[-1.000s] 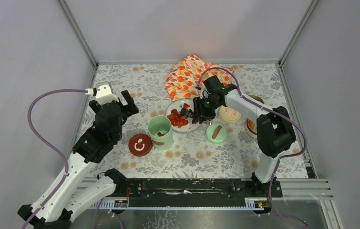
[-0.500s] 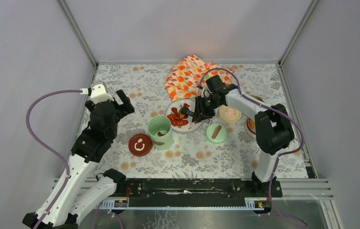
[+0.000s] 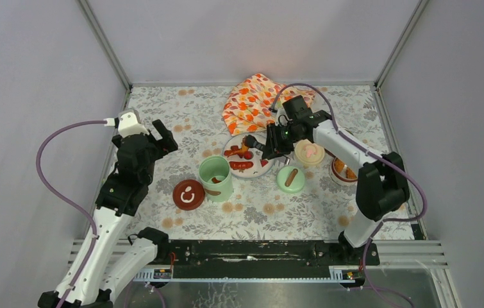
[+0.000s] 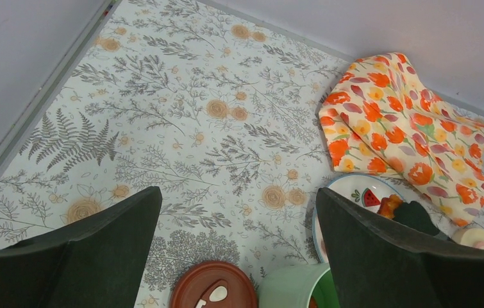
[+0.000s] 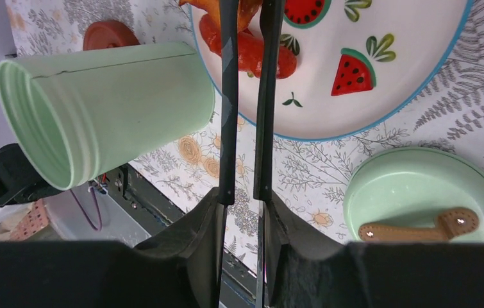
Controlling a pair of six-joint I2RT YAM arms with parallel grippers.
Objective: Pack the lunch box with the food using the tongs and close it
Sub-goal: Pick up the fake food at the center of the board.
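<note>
Right gripper point(image 5: 244, 199) clamps slim dark metal tongs point(image 5: 227, 96), arms squeezed near-parallel, tips among orange-red fried chunks point(image 5: 245, 50) on white fruit-printed plate point(image 5: 406, 70), midway between the worktop's side edges. Tall mint-green pot point(image 5: 111, 96) stands just beside. Left gripper point(image 4: 238, 192) fully spread, holding nothing.

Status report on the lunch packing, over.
Right gripper shut on tongs, tips at an orange chunk on the plate. Left gripper open, empty. Green pot open beside plate, nothing between.

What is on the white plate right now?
Orange-red fried chunks lie on the plate. The tongs, clamped in the right gripper, reach over them. The tong tips cover some food, so whether they hold a piece cannot be seen.
</note>
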